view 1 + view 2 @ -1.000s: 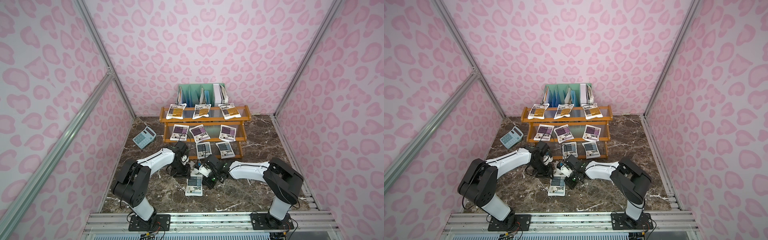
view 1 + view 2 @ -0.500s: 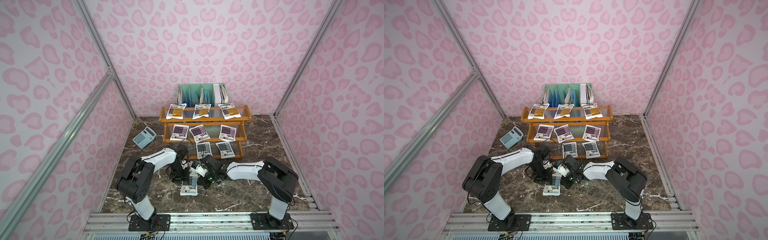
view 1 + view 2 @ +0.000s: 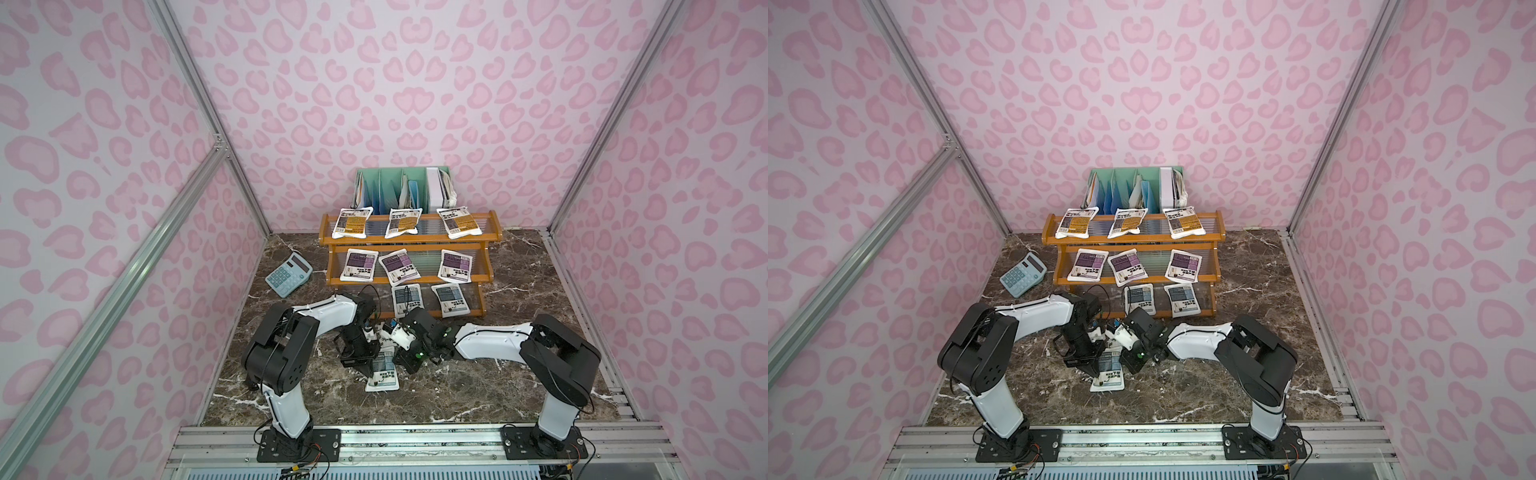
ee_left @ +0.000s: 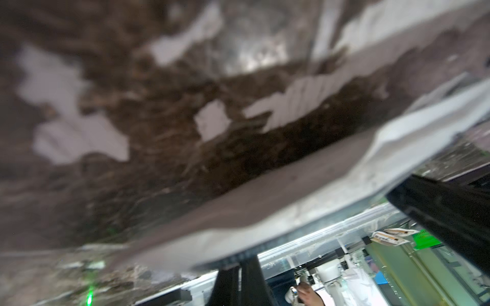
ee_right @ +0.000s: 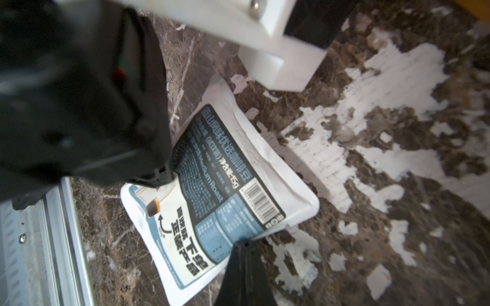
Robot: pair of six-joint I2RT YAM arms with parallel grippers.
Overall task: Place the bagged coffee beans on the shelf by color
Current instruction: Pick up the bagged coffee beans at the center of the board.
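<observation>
The left gripper [image 3: 369, 360] stands with jaws together, apparently clamped on one edge of the grey-blue pouch [image 5: 225, 190]. The lift should be slow and level so that the thin seam does not slip. The pouch lies label-up on the marble table [image 3: 478, 374], in front of the shelf [image 3: 409, 241]. The right gripper [image 5: 245, 247], also closed, pinches another edge.

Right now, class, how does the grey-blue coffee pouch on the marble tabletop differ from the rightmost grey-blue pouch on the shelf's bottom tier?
The tabletop pouch lies off the shelf; the shelf pouch rests on its bottom tier. The tabletop pouch is partly covered by the left gripper; the shelf pouch is untouched. Both are white, grey-blue labels up.
</observation>
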